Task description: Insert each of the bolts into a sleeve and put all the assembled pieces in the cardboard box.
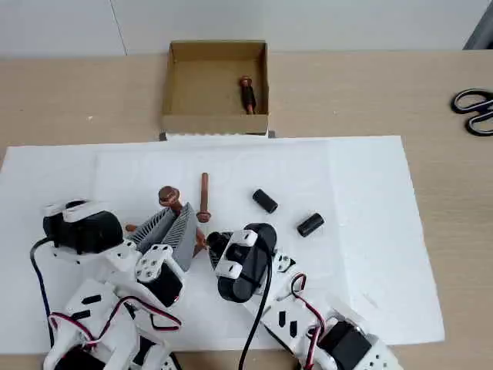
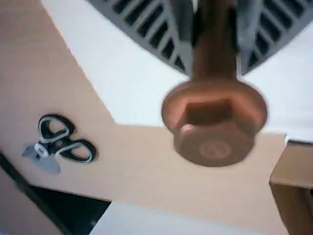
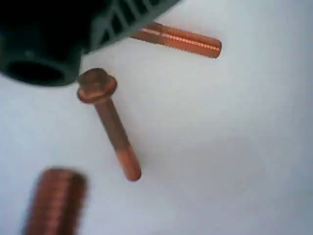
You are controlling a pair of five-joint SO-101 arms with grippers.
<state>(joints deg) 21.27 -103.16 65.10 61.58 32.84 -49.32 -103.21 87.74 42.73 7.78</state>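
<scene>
- Held bolt (image 2: 214, 122) was clamped in left gripper (image 2: 215, 41), with no sleeve on it yet.
- Right gripper (image 1: 211, 243) sat just beside it; grip state couldn't be told.
- One assembled piece (image 1: 247, 94) lay in cardboard box (image 1: 179, 81) (one done, I judged).
- Loose bolt (image 1: 203, 196), sleeve (image 1: 265, 200) and second sleeve (image 1: 310, 224) lay unassembled on white paper (image 1: 370, 254).

A pair of black-handled scissors (image 1: 473, 110) lies at the far right of the wooden bench (image 1: 347, 92), on bare wood well apart from the white paper sheet (image 1: 370, 231). The sheet covers most of the near bench, running left to right.
</scene>
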